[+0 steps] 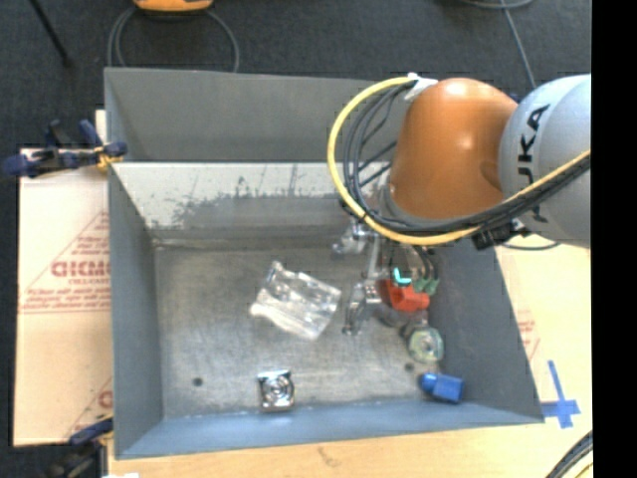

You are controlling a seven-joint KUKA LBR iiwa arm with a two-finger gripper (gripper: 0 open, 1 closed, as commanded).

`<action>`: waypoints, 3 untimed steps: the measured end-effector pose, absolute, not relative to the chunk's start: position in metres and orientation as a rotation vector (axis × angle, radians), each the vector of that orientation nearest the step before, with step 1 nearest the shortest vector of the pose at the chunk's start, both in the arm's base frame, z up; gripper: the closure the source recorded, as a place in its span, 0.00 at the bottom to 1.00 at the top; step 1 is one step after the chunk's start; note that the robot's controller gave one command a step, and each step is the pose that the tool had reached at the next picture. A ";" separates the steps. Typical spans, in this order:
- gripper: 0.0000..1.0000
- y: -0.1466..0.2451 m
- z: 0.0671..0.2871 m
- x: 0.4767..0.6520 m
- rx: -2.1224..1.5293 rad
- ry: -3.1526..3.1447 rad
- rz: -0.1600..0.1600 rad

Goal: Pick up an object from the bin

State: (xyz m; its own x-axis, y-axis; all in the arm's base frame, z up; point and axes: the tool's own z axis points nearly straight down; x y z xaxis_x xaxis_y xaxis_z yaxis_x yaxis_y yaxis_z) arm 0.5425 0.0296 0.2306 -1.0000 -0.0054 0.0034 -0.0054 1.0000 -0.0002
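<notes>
Right of middle in the bin [134,307], the fingers [353,312], their spread untellable, stand just beside a crumpled clear plastic piece [295,302].

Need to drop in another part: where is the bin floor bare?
Bare: the left floor, between the bin's left wall and the clear plastic tray; also the front strip between the shiny metal block and the blue block. Crowded on the right: red piece, greenish round disc.

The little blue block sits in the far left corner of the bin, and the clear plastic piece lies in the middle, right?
Not quite. The camera view shows the blue block in the near right corner of the bin, not the far left. The clear plastic piece does lie in the middle.
</notes>
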 end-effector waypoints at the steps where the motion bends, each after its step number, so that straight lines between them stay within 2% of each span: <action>1: 0.00 0.081 0.113 0.574 0.044 -3.150 0.001; 2: 0.00 0.062 0.087 0.569 -0.250 -3.136 -0.007; 3: 1.00 0.060 0.088 0.572 -0.253 -3.147 -0.005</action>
State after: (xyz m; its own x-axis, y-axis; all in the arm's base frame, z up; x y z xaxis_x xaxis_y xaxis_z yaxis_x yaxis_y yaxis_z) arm 0.5717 0.0603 0.0885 -0.9871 0.1597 -0.0148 0.1596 0.9872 0.0044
